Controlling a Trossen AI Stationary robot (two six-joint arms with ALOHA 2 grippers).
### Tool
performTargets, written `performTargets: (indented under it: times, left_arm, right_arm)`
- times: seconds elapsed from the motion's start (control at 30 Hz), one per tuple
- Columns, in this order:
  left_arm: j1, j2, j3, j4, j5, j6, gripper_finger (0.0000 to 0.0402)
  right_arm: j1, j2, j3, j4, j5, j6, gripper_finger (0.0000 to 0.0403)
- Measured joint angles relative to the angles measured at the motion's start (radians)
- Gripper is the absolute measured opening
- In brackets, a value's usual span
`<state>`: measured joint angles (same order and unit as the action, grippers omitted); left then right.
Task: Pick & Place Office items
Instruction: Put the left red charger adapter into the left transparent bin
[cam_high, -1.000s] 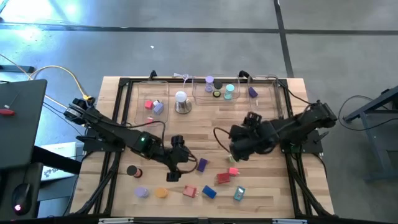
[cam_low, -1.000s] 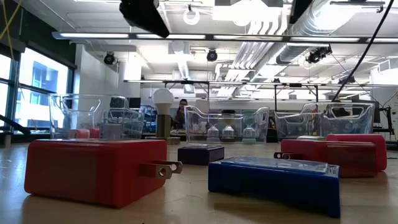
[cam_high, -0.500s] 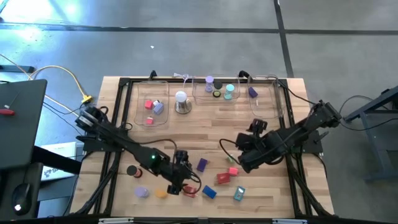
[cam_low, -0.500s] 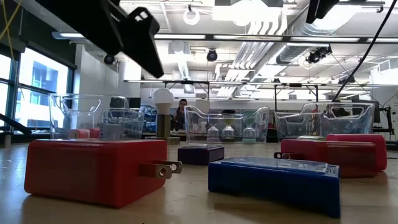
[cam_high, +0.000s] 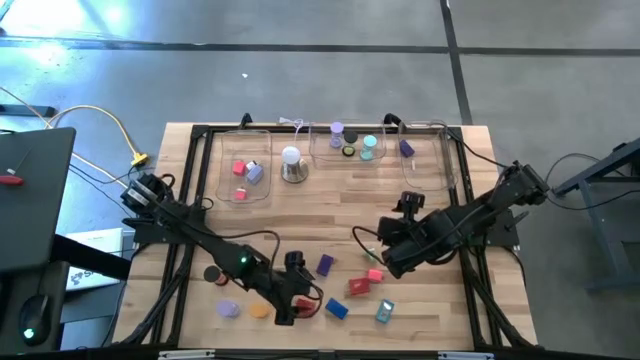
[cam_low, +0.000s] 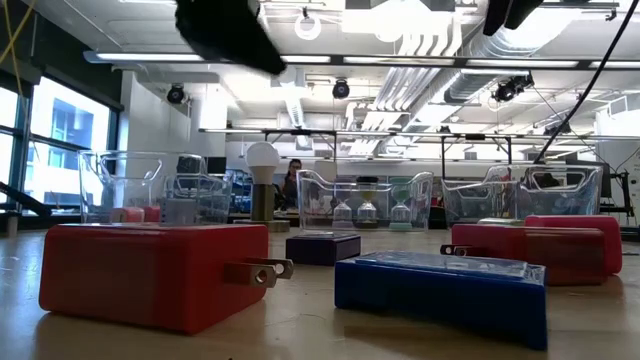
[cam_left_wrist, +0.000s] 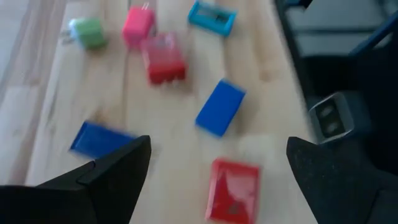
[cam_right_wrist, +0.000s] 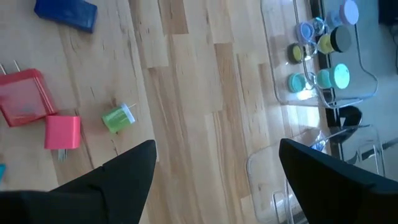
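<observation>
The left gripper (cam_high: 291, 303) hangs over the front of the wooden table (cam_high: 300, 215) with its fingers (cam_left_wrist: 106, 177) spread wide and nothing between them. In its wrist view a red block (cam_left_wrist: 233, 190) lies just ahead of the gap, a blue block (cam_left_wrist: 220, 107) a little farther on, and a second blue block (cam_left_wrist: 96, 138) close by one finger. Beyond those sit another red block (cam_left_wrist: 163, 58), a pink block (cam_left_wrist: 138, 23), a green piece (cam_left_wrist: 88, 32) and a teal piece (cam_left_wrist: 212, 16). To the outer side of this gripper, a lilac roll (cam_high: 228, 309) and an orange roll (cam_high: 260, 311) lie near the table's front edge, with a black roll (cam_high: 212, 273) farther back.

The right gripper (cam_high: 385, 247) hovers over the middle of the table, its fingers (cam_right_wrist: 115, 174) also spread wide and empty. Just beside it on the front side are the pink block (cam_right_wrist: 62, 132) and the green piece (cam_right_wrist: 117, 118), with a red block (cam_right_wrist: 23, 96) next to them. Well behind it, a clear tray (cam_right_wrist: 283, 62) along the far edge holds several round rolls (cam_right_wrist: 336, 76). Another clear tray (cam_high: 245, 175), behind the left gripper, holds a red and a lilac piece, with a white dome (cam_high: 291, 158) beside it.
</observation>
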<state>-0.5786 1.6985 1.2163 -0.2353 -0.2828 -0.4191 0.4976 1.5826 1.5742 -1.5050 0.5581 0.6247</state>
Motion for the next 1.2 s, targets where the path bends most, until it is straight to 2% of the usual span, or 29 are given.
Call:
performTargets:
  times: [0.17,0.23,0.3,0.4,0.5,0.67,0.8,0.93,1.2]
  left_arm:
    - [-0.013,0.0,0.0,0.111,0.02,0.009,0.0363]
    - [-0.011,-0.001,0.0,0.126,0.019,0.063,0.0363]
    - [0.004,-0.002,0.001,0.126,0.028,0.035,0.0363]
    - [0.047,-0.023,0.041,0.021,0.081,-0.02,0.0363]
    - [0.083,-0.014,0.139,-0.155,0.166,-0.056,0.0363]
    - [0.056,0.075,0.361,-0.383,0.178,0.05,0.0363]
    - [0.034,0.15,0.501,-0.603,0.178,0.006,0.0363]
    - [0.028,0.222,0.51,-0.698,0.181,-0.05,0.0363]
    - [0.013,0.324,0.512,-0.721,0.211,-0.047,0.0363]
  right_arm:
    - [0.0,0.0,0.0,0.006,0.02,-0.001,0.033]
    - [0.0,0.0,0.0,0.006,0.02,-0.001,0.033]
    - [0.0,0.0,0.0,0.006,0.019,0.003,0.033]
    - [0.0,0.0,0.0,0.006,0.013,0.009,0.033]
    - [0.0,0.0,0.0,0.004,0.009,0.025,0.033]
    - [0.0,0.0,0.0,0.001,0.009,0.033,0.033]
    - [0.0,0.0,0.0,0.003,0.008,0.038,0.033]
    - [0.0,0.0,0.0,0.003,0.008,0.059,0.033]
    - [0.0,0.0,0.0,0.004,0.008,0.059,0.033]
